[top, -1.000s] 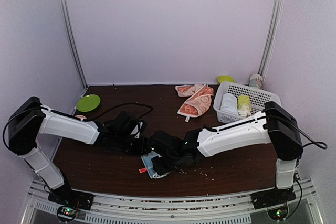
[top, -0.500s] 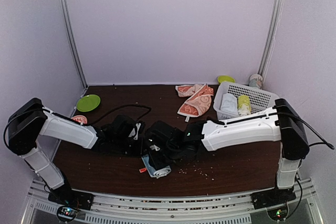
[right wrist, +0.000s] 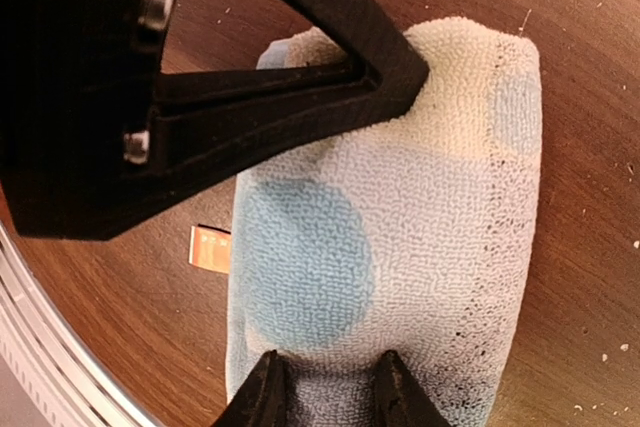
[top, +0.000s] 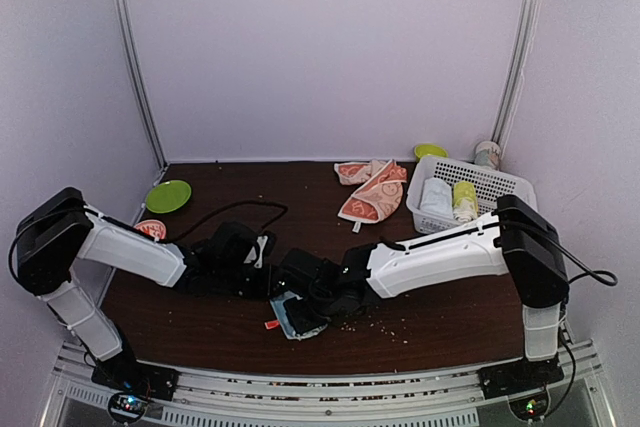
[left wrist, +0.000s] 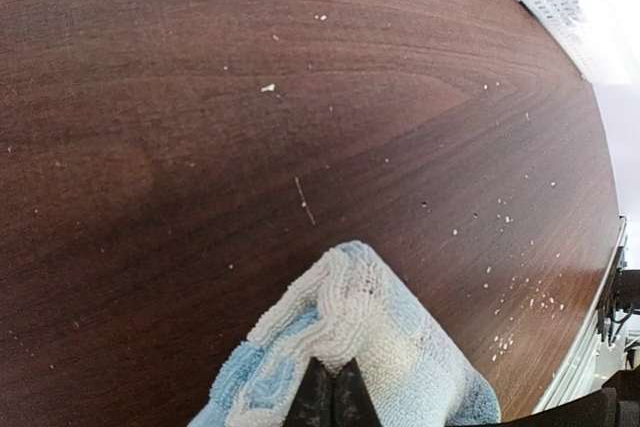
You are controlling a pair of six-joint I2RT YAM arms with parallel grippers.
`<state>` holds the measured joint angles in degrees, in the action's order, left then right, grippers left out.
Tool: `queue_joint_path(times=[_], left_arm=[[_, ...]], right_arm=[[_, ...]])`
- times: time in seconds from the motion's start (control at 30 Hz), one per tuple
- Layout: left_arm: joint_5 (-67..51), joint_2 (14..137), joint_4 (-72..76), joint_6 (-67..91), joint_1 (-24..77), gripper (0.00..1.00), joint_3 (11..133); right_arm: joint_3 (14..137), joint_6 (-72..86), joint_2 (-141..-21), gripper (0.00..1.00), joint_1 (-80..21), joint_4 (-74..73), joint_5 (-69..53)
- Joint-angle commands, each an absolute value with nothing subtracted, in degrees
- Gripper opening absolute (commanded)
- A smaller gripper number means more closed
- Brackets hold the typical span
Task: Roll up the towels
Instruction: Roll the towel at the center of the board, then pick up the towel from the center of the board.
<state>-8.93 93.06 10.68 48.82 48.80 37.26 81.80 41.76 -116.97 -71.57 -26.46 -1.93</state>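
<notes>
Both arms stretch low over the table [top: 190, 325], meeting near its front edge at the rolled light blue towel [right wrist: 400, 247]. The left end effector [left wrist: 333, 399] is together, its tip touching one end of the roll; the right end effector [right wrist: 330, 392] rests partly open on the other end. The orange towel [top: 372, 190] lies unrolled at the back.

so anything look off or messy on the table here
Pale crumbs litter the table near the blue towel, and the orange towel lies crumpled, unrolled, beside the basket.
</notes>
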Motion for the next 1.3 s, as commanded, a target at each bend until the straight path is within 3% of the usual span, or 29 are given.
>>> queue_joint_path(times=[0.0,0.27,0.33,0.4,0.53,0.83,1.27], left_arm=[[-8.1,96.8,4.0,49.0,48.5,0.0,33.6],[-8.3,96.8,4.0,48.7,48.5,0.0,34.2],[-8.4,96.6,4.0,48.7,48.5,0.0,34.3],[-8.5,96.5,3.8,48.7,48.6,0.0,34.5],[-8.5,96.1,3.6,48.6,48.6,0.0,34.6],[-8.5,95.2,3.2,48.6,48.5,0.0,34.3],[-8.8,94.6,3.1,48.7,48.5,0.0,33.7]], right_arm=[[78.4,41.8,-116.2,0.36,-71.2,-30.3,-1.9],[80.1,41.6,-106.8,0.68,-69.3,-29.6,-0.8],[79.5,41.9,-106.3,0.84,-68.3,-28.5,-1.9],[78.3,42.2,-106.3,0.87,-66.9,-26.6,-3.9],[75.2,43.3,-107.8,0.89,-63.9,-21.0,-9.2],[74.4,42.1,-112.5,0.78,-60.7,-17.2,-15.7],[76.9,42.0,-116.6,0.8,-61.3,-17.7,-18.9]])
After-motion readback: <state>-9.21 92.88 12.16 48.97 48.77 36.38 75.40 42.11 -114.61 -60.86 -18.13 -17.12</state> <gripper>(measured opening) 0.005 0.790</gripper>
